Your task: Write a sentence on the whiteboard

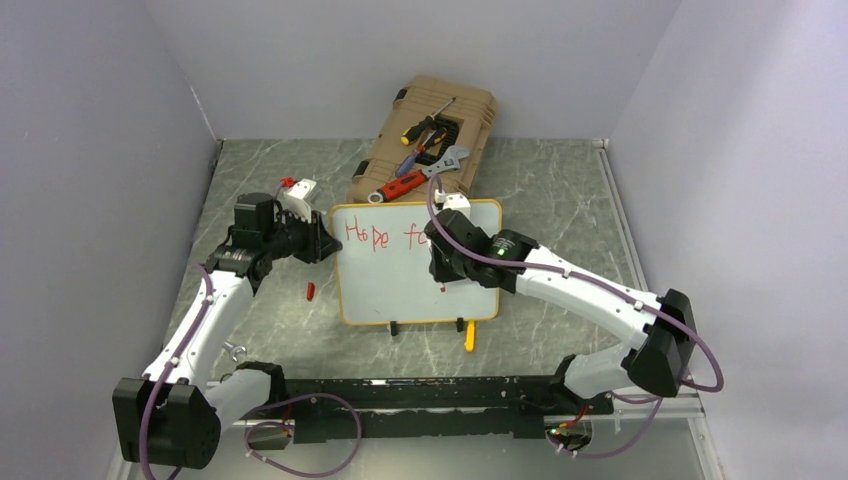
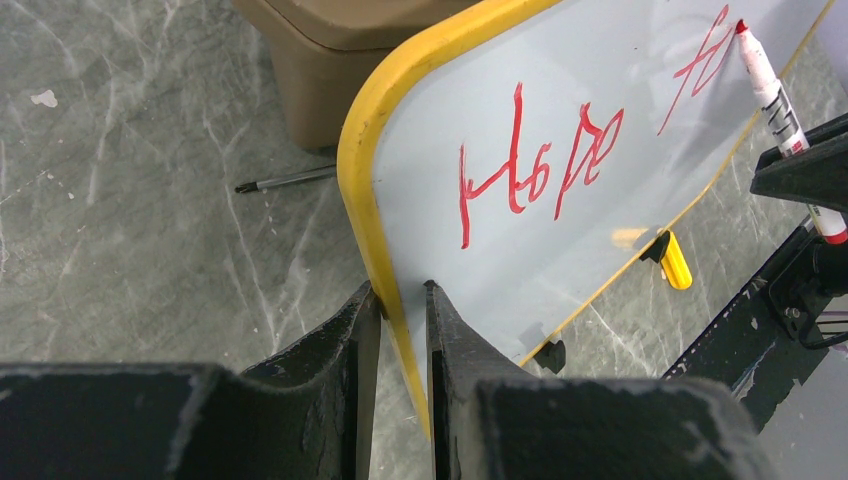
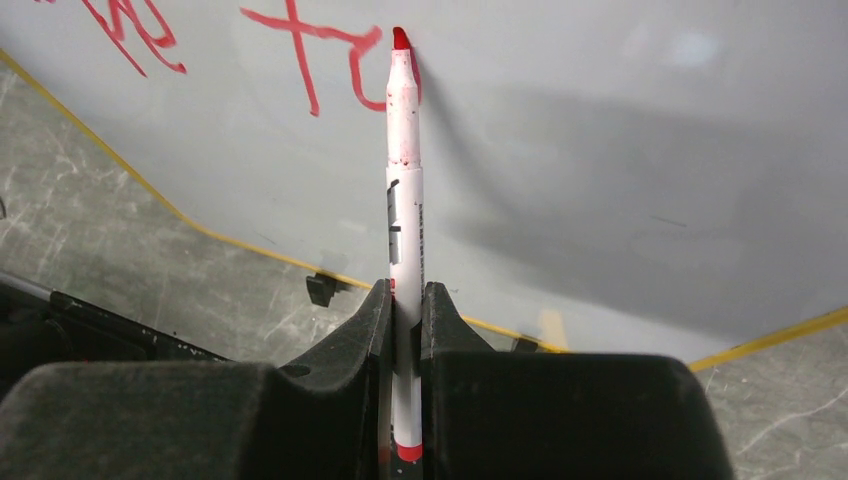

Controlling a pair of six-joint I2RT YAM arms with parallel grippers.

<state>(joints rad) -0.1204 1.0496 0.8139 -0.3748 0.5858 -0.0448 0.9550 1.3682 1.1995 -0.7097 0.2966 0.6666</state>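
Right gripper (image 3: 402,300) clamped on red marker (image 3: 404,200), tip at whiteboard (image 1: 400,285) surface beside unfinished sentence (image 1: 368,233), "Hope fo". Whiteboard mid-table (image 1: 560,190), between arms; left gripper (image 2: 400,295) pinches its yellow left edge. Whiteboard looks light, thin, stiff, slick; likely slides unless frame held. Tool case (image 1: 475,105) just behind; red cap (image 1: 310,291) left of whiteboard.

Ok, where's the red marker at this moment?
In the right wrist view the red marker stands clamped in the right gripper, its tip against the whiteboard at the unfinished second word, right of "Hope".
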